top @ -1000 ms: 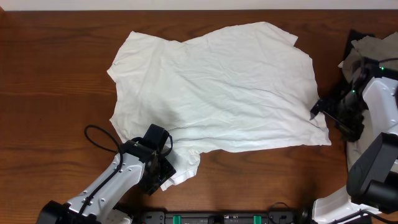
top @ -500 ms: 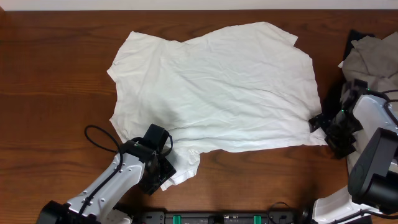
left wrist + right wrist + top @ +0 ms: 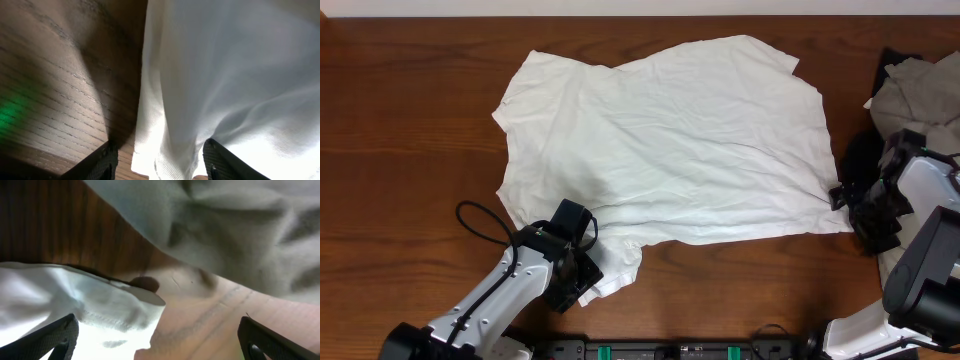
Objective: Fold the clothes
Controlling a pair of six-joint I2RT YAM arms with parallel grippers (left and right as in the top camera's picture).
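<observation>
Left pincer (image 3: 580, 287) sits half-open astride the T-shirt (image 3: 665, 150) hem, right pincer (image 3: 841, 196) wide at its corner.

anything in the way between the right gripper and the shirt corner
Nothing visible. The open right gripper sits right at the white T-shirt's lower right corner, with the hem lying between its fingers. The grey cloth pile lies beyond the gripper, not between.

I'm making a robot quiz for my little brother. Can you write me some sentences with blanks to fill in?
The T-shirt spread on the table is ___.
The table is made of ___.
The crumpled cloth at the table's right end is ___.
The fabric between the left fingers is the edge of the ___.
Missing words: white, wood, gray, T-shirt.
</observation>
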